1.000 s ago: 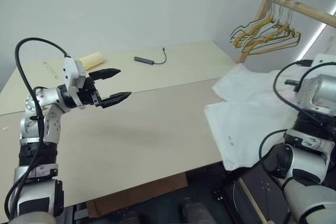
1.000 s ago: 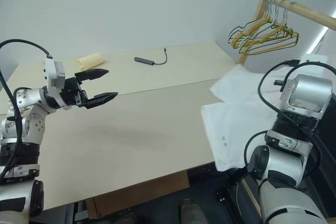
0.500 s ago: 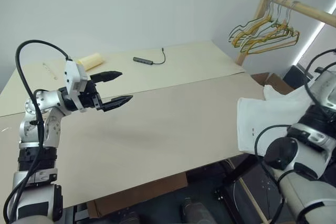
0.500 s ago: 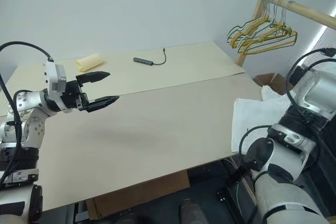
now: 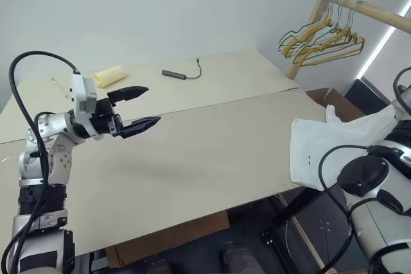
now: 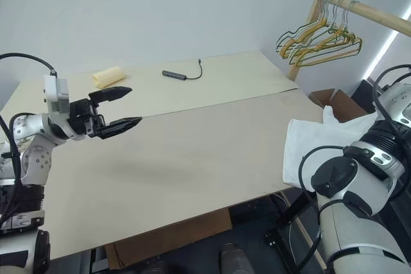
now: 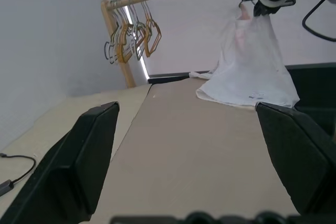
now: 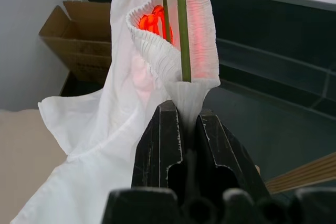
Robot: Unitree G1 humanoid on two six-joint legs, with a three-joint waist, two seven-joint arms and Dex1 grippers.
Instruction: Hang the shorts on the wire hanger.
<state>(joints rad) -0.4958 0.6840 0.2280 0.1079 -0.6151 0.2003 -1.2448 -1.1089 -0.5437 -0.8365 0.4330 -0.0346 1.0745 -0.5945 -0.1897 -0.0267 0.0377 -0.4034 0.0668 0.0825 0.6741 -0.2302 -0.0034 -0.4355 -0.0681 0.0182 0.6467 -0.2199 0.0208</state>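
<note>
Right gripper (image 8: 188, 129): black fingers pinched on the gathered waistband of the white, wrinkled cloth shorts (image 5: 321, 152).
Shorts: hang off the beige table's (image 5: 192, 158) right edge.
Left gripper (image 5: 144, 106): fingers wide apart, holding nothing, above the table.

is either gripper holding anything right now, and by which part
The right gripper is shut on the shorts, pinching the gathered elastic waistband, with a thin green wire alongside the cloth. The left gripper is open and holds nothing.
</note>
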